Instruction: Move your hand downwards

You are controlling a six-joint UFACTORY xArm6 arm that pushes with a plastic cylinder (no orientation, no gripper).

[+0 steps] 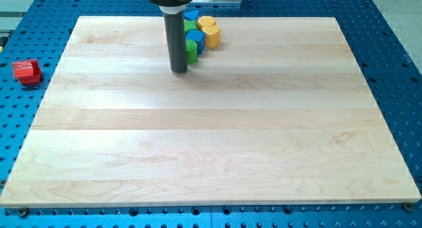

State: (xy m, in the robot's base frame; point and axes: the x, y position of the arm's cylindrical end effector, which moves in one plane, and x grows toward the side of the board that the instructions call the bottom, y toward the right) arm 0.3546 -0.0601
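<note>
One dark rod, no gripper fitted and nothing held: my tip (pixel 179 70) rests on the wooden worktop (pixel 211 142) near the view's top, just left of a green block (pixel 191 51). Blue block (pixel 196 39), yellow blocks (pixel 211 33) clustered beside. Red block (pixel 27 71) off-board, view's left.

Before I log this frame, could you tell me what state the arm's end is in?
No gripper: my tip holds nothing, resting beside the green block, on its left in the view.

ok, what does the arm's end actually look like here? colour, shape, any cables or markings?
A straight dark grey cylindrical rod, plain and unmarked, hanging from a wider black round collar at the view's top. My tip is flat-ended. No cables visible. The arm above is cropped out.
</note>
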